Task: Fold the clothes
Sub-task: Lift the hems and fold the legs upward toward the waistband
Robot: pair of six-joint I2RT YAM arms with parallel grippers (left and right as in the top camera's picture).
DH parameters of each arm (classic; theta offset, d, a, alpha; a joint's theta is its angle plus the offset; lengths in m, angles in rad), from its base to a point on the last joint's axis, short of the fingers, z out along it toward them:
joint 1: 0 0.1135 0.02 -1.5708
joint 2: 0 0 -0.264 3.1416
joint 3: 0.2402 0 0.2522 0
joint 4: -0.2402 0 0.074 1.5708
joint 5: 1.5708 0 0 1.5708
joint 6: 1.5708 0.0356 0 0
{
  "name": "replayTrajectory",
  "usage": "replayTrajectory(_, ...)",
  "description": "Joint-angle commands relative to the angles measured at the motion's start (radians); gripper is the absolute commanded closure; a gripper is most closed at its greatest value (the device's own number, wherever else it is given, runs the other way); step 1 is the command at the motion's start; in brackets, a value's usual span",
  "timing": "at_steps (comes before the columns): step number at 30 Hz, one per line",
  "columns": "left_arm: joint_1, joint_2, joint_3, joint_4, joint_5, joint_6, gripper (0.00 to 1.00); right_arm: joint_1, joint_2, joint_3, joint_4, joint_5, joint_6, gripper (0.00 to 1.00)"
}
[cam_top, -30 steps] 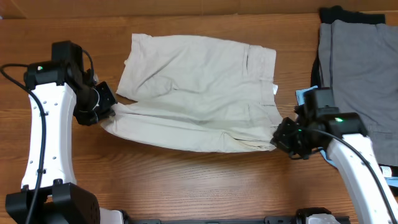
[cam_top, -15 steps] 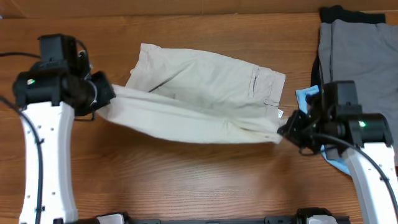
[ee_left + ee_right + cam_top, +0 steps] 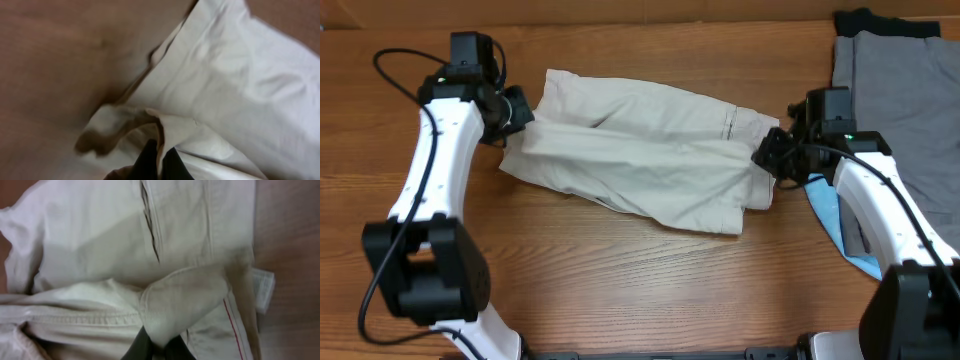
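- The left claw [image 3: 510,112] is clamped on a fold of the shorts [image 3: 640,165], its fingertips [image 3: 146,161] mostly buried in cloth.
- The right claw [image 3: 768,157] pinches the opposite end likewise; the shorts lie between them on the bench [image 3: 620,270].

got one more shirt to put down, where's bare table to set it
Widest bare wood: the near strip of the brown wooden table, in front of the beige cotton shorts. A narrower strip runs behind the shorts. Crowded: the right side, with the grey fabric pile, light blue cloth and right gripper.
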Motion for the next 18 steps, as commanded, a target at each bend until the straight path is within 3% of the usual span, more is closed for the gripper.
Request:
replayTrajectory(1,0.005,0.071,0.009,0.111,-0.116,0.0,0.96,-0.026,0.051,0.019,0.097,0.11,-0.014,0.96)
replayTrajectory(3,-0.011,0.106,0.009,0.173,-0.117,0.0,0.95,-0.026,0.076,0.019,0.15,0.11,-0.014,0.96)
replayTrajectory(4,-0.023,0.13,0.009,0.214,-0.117,0.0,0.87,-0.026,0.097,0.019,0.188,0.11,-0.014,0.95)
replayTrajectory(5,-0.029,0.143,0.009,0.238,-0.117,0.0,0.69,-0.026,0.109,0.019,0.211,0.11,-0.014,0.93)
replayTrajectory(8,-0.054,0.186,0.009,0.336,-0.121,0.001,0.27,-0.026,0.164,0.019,0.332,0.11,-0.014,0.61)
replayTrajectory(9,-0.06,0.194,0.009,0.379,-0.121,0.001,0.17,-0.026,0.177,0.019,0.373,0.11,-0.014,0.48)
replayTrajectory(11,-0.064,0.2,0.011,0.455,-0.117,0.001,0.0,-0.026,0.187,0.02,0.46,0.109,-0.014,0.0)
replayTrajectory(15,-0.053,0.174,0.13,0.322,-0.037,0.024,0.0,-0.032,0.162,0.092,0.358,0.106,-0.014,0.0)
replayTrajectory(18,-0.042,0.163,0.286,0.087,0.082,0.148,0.0,-0.035,0.125,0.193,0.141,0.105,-0.034,0.0)
